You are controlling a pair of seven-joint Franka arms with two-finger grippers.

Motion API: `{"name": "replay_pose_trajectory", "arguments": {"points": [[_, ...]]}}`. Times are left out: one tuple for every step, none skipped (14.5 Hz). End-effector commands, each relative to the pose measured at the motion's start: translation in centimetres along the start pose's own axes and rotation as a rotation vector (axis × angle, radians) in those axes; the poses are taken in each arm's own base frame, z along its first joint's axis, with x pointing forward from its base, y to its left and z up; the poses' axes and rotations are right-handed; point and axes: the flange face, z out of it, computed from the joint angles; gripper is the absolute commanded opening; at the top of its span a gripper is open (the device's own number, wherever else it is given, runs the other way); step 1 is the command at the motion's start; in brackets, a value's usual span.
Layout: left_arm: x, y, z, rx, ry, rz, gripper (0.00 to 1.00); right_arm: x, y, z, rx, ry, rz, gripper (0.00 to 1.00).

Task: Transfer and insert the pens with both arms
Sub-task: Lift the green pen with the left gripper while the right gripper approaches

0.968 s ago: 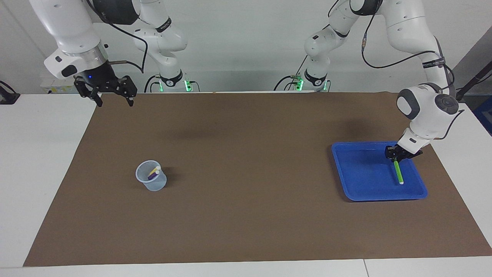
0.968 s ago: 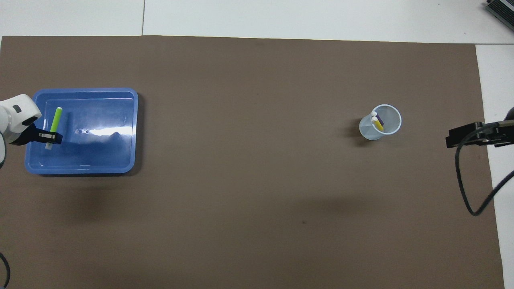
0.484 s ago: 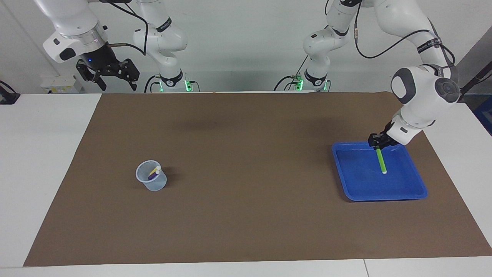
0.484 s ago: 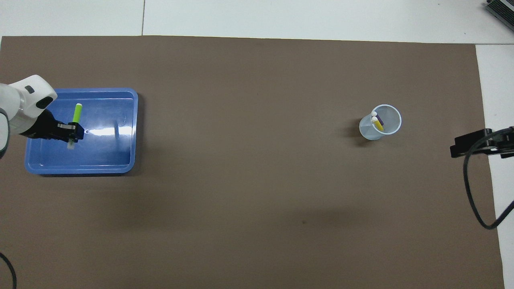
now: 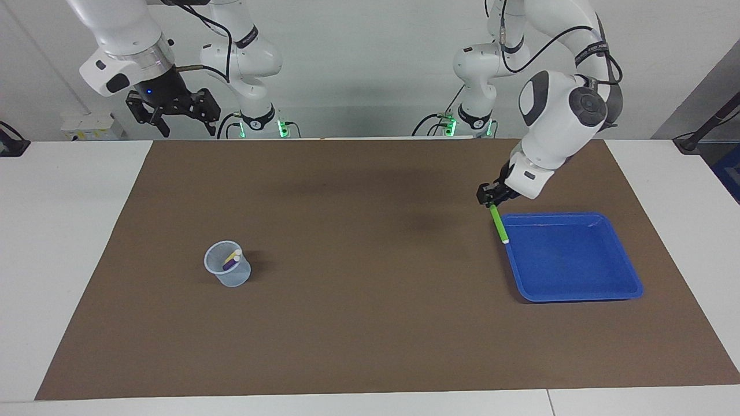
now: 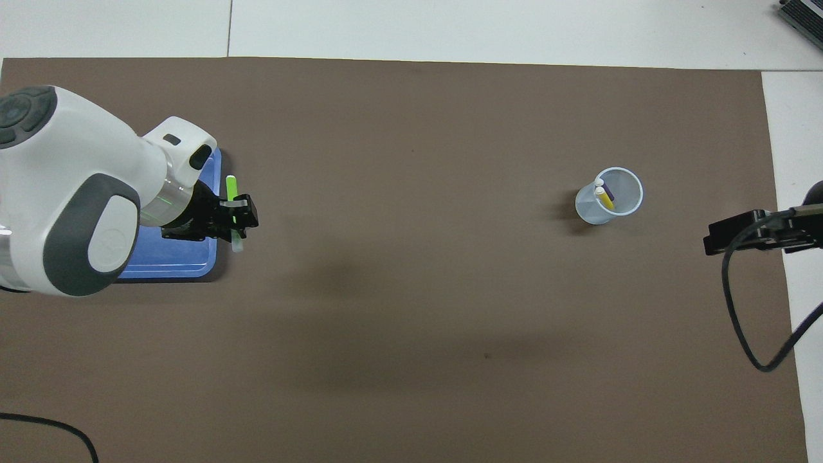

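Since the earlier frames the left gripper (image 5: 491, 198) has lifted the green pen (image 5: 498, 224) out of the blue tray (image 5: 578, 289) and carried it toward the table's middle; it now hangs over the tray's edge on the side facing the cup. Right arm has pulled up and back toward its base. Cup and tray haven't shifted.

Near to far from the robots:

Right gripper (image 5: 176, 118): raised over the mat's (image 5: 370, 346) edge at the right arm's end, jaws spread wide, holding nothing. Only its black body shows in the overhead view (image 6: 746, 233).

Left gripper (image 6: 241, 212): jaws pinched narrow on the green pen (image 6: 231, 193), gripping it near its middle. Pen is clear of the tray and mat, in the air. Long axis tilted, not vertical: in the facing view it runs down from the fingers with the white tip lowest, slanting away from the robots.

Blue tray (image 6: 173, 270): on the mat at the left arm's end, partly covered by the left arm in the overhead view.

Clear cup (image 5: 228, 271): on the mat toward the right arm's end, well apart from the tray. Yellow pen (image 6: 604, 199) and purple pen (image 6: 608, 191) stand in it, leaning, white tips up.
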Motion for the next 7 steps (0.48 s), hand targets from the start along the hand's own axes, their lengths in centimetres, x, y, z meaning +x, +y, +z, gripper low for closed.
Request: {"name": "replay_pose_trajectory", "arguments": {"points": [[-2.7, 3.3, -0.5, -0.066, -0.034, -0.059, 0.0, 0.0, -0.3, 0.1, 0.009, 0.038, 0.005, 1.0], [-3.7, 4.9, -0.6, -0.093, -0.044, -0.062, 0.0, 0.4, -0.4, 0.1, 0.017, 0.063, -0.006, 1.0], [-4.7, 6.3, -0.7, -0.111, -0.051, -0.081, 0.0, 0.8, -0.7, 0.3, 0.031, 0.061, -0.029, 1.0], [-5.3, 7.2, -0.8, -0.129, -0.053, -0.097, 0.0, 1.1, -1.0, 0.6, 0.062, 0.061, -0.037, 1.0], [-5.8, 7.9, -0.9, -0.154, -0.061, -0.105, 0.0, 1.8, -1.3, 1.2, 0.094, 0.057, -0.045, 1.0], [-6.2, 8.5, -1.1, -0.184, -0.072, -0.117, 0.0, 2.4, -1.5, 1.4, 0.105, 0.068, -0.047, 1.0], [-6.8, 9.4, -1.1, -0.213, -0.083, -0.122, 0.0, 3.2, -1.5, 2.0, 0.111, 0.071, -0.045, 1.0]]}}
